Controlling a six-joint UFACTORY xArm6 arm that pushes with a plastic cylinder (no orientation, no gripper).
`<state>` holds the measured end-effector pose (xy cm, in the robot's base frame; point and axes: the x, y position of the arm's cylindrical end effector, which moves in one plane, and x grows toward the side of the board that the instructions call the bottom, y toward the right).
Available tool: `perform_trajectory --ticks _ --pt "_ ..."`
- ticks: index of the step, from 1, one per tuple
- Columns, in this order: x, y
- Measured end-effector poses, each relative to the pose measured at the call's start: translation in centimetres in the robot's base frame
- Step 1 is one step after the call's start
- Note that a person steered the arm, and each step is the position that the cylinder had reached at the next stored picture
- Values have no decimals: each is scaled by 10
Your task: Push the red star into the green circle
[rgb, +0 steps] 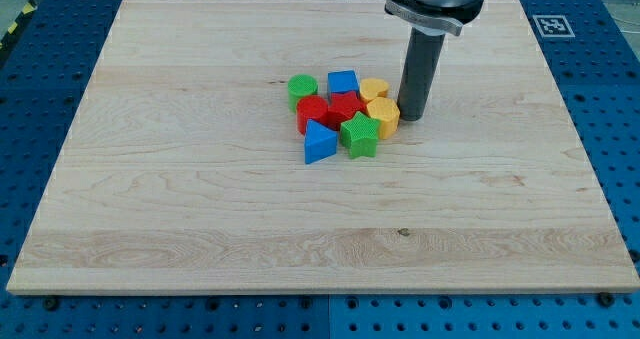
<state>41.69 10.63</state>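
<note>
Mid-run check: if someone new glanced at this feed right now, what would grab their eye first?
First, the tight cluster of coloured blocks just above the centre of the wooden board: the green circle at its upper left, the red star in its middle, and the green star at its bottom. Next, my tip, set down at the cluster's right edge beside the yellow blocks.

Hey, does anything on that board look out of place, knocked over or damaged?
Nothing stands out. The blocks sit flat in one tight cluster on the wooden board, with the red star between the green circle and the yellow blocks. My tip rests just to the view's right of the yellow hexagon.
</note>
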Motion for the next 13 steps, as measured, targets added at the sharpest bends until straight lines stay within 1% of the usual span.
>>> perform_trajectory --ticks 1,2,3,4,5,6,8,9,10,11,13 --pt "6 24" --pt "22 27" --pt "46 8" --pt "72 -24" --pt "78 -63" --pt "63 -70" --pt "60 -16" --pt "43 -6" --pt "28 -47" --pt "20 -72" --pt "-13 -91"
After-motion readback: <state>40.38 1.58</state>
